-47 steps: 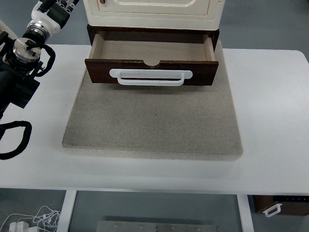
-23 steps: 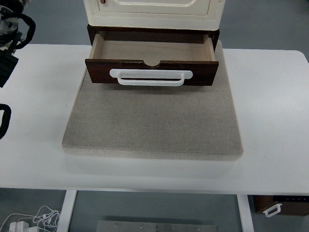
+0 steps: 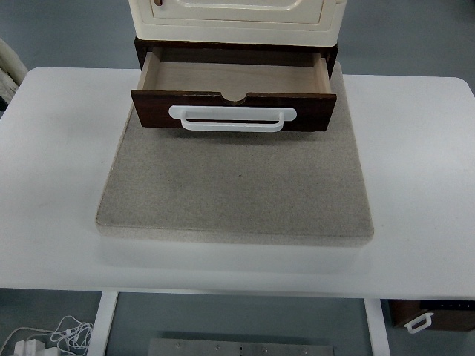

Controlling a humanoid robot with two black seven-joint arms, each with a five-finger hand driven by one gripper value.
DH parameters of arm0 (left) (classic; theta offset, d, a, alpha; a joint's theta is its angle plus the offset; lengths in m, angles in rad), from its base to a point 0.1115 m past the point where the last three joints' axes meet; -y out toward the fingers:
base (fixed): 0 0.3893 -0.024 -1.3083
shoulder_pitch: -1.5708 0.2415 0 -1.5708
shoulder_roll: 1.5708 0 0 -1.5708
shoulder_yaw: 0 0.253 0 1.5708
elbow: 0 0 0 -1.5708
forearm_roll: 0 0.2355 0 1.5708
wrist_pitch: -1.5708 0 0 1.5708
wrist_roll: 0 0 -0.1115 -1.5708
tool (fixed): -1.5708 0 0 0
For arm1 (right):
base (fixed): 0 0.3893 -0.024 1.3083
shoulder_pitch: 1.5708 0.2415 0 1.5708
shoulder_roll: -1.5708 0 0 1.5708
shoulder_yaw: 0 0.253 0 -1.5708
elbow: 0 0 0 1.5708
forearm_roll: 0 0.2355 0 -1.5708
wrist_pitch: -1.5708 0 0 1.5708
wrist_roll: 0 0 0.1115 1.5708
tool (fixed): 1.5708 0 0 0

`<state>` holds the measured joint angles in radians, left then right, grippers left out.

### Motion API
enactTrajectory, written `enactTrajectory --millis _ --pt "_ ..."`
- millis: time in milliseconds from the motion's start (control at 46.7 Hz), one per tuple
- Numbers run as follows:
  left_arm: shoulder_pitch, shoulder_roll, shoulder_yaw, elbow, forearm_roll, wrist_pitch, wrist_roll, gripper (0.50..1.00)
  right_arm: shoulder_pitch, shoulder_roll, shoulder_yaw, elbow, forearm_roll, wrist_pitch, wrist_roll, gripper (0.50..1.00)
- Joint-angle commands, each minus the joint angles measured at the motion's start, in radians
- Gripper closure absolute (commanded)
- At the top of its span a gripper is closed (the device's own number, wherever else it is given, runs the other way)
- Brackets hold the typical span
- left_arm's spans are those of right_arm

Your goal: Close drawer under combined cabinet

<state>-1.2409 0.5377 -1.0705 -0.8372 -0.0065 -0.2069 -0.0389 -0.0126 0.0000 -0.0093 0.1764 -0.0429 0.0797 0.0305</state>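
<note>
A cream cabinet (image 3: 236,18) stands at the top centre on a dark wooden base. Its drawer (image 3: 234,78) is pulled out toward me, showing an empty pale wood inside. The dark brown drawer front (image 3: 152,111) carries a white bar handle (image 3: 231,119) and has a small notch in its top edge. Neither hand shows in the top view. Only a pale sliver of the left arm (image 3: 7,68) remains at the left edge.
The cabinet sits on a grey felt mat (image 3: 236,189) laid on a white table (image 3: 419,178). Below the table's front edge lie white cables (image 3: 52,335) at the left and another dark drawer with a white handle (image 3: 427,317) at the right.
The left arm, which reached up the left side a second ago, has pulled back out of the picture to the left. The drawer has not moved.
</note>
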Motion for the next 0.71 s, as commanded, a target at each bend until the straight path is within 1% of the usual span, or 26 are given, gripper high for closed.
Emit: enactTrajectory --millis 0,300,685 --pt "-0.003 0.008 0.000 -0.054 0.028 0.000 0.001 0.504 0.000 0.000 0.000 0.000 0.000 0.000 0.000 0.548" --pt "-0.002 0.036 0.012 -0.322 0.077 0.030 0.010 0.504 0.000 0.000 0.000 0.000 0.000 0.000 0.000 0.548" --pt "0.003 0.038 0.135 -0.522 0.192 0.030 0.011 0.504 0.000 0.000 0.000 0.000 0.000 0.000 0.000 0.548"
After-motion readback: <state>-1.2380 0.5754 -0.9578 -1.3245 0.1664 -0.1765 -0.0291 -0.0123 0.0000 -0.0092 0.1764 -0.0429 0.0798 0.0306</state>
